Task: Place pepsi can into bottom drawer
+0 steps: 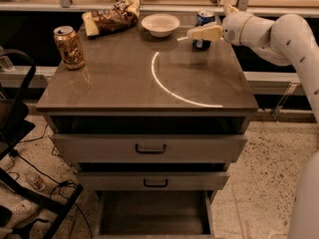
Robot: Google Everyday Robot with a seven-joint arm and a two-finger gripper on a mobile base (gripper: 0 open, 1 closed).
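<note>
**Hand at the pepsi can, back right of the worktop**

The pepsi can (205, 19) stands upright at the back right corner of the worktop (124, 78), its silver top and blue side showing. My hand (202, 33) lies across the front of it at about mid-height, pointing left, and covers the can's middle. My hand is spread open, not pinching the can. My arm (284, 36) reaches in from the right, over the worktop's edge.

Just left of the can sits a white bowl (160, 24), and beyond that a crumpled snack bag (112, 18) lies along the back edge. A tan-orange can (69, 47) stands well apart near the left edge. A bright curved streak of light (174, 91) crosses the middle of the worktop.

Below, the top drawer (149, 148) and the middle drawer (154, 181) each stand slightly out, black handles facing me. The bottom drawer (154, 215) is pulled out furthest, its dark inside open to view. Black cables (37, 176) trail on the speckled floor to the left.
</note>
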